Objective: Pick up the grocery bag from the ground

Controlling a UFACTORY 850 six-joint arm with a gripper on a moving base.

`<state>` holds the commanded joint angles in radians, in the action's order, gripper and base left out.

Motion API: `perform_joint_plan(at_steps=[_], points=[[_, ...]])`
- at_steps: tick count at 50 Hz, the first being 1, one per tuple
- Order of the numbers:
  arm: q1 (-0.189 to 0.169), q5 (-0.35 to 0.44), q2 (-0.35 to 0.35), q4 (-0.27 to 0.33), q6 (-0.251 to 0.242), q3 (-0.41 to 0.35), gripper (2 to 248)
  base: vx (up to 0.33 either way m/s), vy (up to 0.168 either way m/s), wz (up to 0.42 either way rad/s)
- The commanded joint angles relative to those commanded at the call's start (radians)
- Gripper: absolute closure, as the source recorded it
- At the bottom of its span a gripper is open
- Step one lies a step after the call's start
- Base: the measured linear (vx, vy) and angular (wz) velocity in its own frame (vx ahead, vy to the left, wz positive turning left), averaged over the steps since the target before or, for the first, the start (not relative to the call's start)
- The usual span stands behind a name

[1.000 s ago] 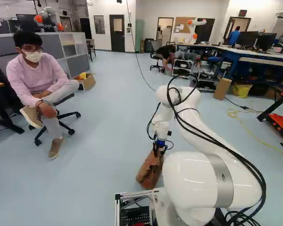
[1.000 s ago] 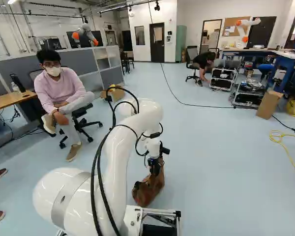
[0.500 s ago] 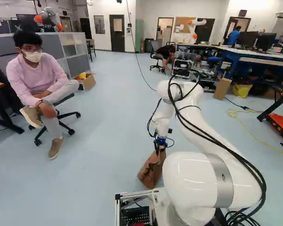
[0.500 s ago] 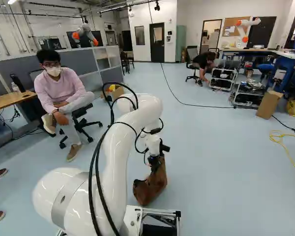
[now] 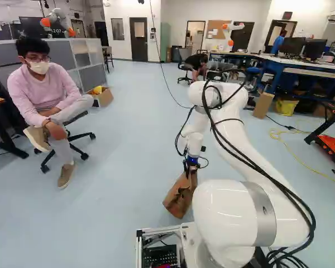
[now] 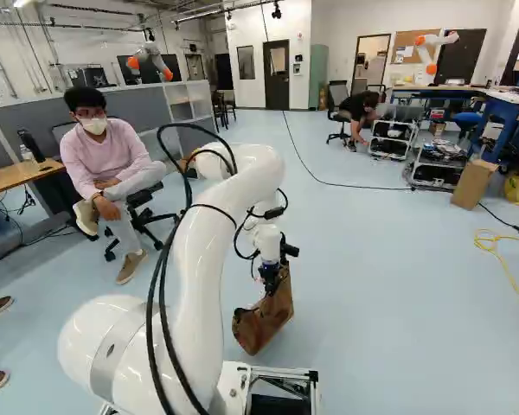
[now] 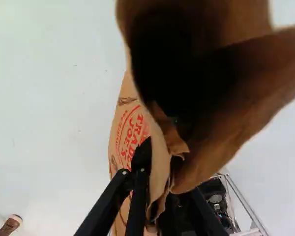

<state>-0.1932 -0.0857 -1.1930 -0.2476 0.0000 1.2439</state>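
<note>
In the left base view the gripper point(image 5: 190, 166) points down just ahead of the base, at the top of the brown paper grocery bag point(image 5: 179, 196). The bag tilts, its bottom swung toward the left of both base views; I cannot tell whether its lowest corner clears the floor. From the wrist, the gripper point(image 7: 160, 189) is shut on the bag's crumpled rim, with paper pinched between its fingers. The dark open mouth of the bag point(image 7: 129, 130) gapes ahead of the fingers, and red print shows on one side. The paper partly hides the fingertips.
A seated person is at the left of both base views. The base's metal frame point(image 6: 281, 373) lies close below the bag. Farther off are a cardboard box point(image 6: 473, 183), a cart point(image 6: 438, 164), a yellow cable point(image 6: 499, 259) and another robot point(image 6: 430, 52).
The arm has risen, and the bag has come up a little with the gripper, still leaning. The base has not moved.
</note>
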Motion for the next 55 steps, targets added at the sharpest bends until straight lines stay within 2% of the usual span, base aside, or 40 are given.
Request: perform_joint_plan(at_steps=[13,41,55], points=[[-0.001,0.014,0.097,0.000,0.000,-0.079,229,0.000,0.000,0.000],[-0.007,0.138,0.314,0.000,0.000,-0.251,229,0.000,0.000,0.000],[-0.009,0.150,0.425,0.000,0.000,-0.331,229,0.000,0.000,0.000]])
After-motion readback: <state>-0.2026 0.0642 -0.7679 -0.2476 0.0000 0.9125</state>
